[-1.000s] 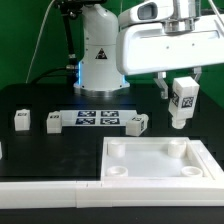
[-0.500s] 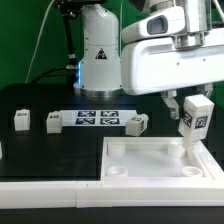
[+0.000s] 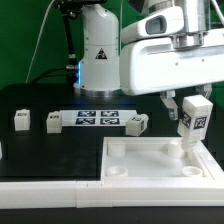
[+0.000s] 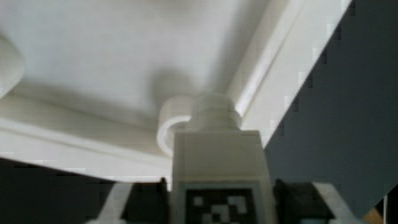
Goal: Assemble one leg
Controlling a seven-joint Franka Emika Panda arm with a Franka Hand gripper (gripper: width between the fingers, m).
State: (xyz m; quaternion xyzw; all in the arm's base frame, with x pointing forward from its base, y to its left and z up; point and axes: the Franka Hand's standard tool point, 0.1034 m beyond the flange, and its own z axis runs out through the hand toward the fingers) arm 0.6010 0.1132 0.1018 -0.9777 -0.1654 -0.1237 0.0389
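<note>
A green backdrop (image 3: 15,30) behind — black table (image 3: 50,150) below.

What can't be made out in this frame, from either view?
1. Exterior view: whether the leg touches the tray; too small to tell.
2. Wrist view: where the leg's tip meets the tray; blurred, and the leg covers it.
3. Exterior view: white part, cut off by the left edge.

Hand (image 3: 192,107) grips leg (image 3: 195,125) upright; lower end at corner socket of tray (image 3: 140,166), exterior view's right.
</note>
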